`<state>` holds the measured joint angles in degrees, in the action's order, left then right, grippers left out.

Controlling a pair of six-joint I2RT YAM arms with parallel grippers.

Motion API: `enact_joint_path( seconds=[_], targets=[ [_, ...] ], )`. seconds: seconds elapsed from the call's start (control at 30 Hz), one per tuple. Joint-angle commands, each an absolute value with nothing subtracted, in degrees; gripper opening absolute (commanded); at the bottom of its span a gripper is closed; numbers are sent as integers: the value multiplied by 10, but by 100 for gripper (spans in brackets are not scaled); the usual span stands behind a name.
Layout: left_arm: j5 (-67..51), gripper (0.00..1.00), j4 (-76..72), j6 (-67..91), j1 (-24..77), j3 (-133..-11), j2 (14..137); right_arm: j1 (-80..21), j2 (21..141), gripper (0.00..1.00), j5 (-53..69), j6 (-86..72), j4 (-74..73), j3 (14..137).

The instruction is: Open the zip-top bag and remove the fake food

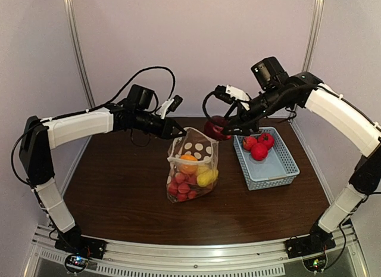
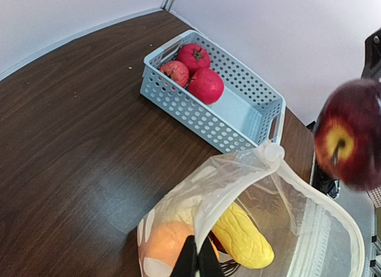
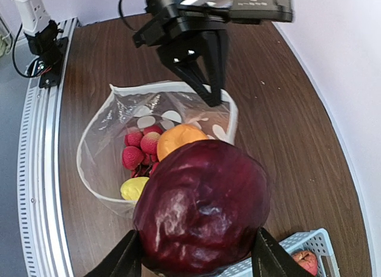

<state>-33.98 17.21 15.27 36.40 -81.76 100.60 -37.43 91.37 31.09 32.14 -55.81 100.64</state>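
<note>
Dark red plastic apple [image 3: 202, 208]: pinched by right gripper [image 3: 197, 259], above clear polka-dotted zip-top bag [image 1: 193, 164] mid-table, rim nipped by left gripper [image 2: 199, 262]. To be carried over light-blue perforated plastic basket [image 1: 280, 170], lowered before release.

The left arm [image 1: 77, 127] rose from its base to a raised elbow, and its forearm extended roughly level toward the table centre. The left gripper [image 1: 177, 130] had its fingers [image 2: 191, 260] pressed together on the rim of the zip-top bag [image 2: 315, 229]. The right arm [image 1: 345, 119] arched high and reached inward, with its wrist angled downward. The right gripper [image 1: 219, 131] clamped a dark red fruit [image 3: 202, 208], one finger [image 3: 122, 259] on each side. The two grippers were near each other but apart.
</note>
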Motion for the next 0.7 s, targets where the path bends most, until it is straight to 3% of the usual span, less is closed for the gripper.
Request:
enact_joint_path(
  seconds=[0.0,0.23,0.4,0.67],
  targets=[
    [-290,0,190,155,377,-852,992,-305,885,45,342,300,-558,980],
    [-292,0,217,153,379,-872,992,-181,861,44,305,286,-515,861],
    [-310,0,226,150,379,-872,991,-137,861,45,180,285,-467,777],
    [-328,0,216,150,380,-873,995,-110,890,45,83,293,-452,765]
  ],
)
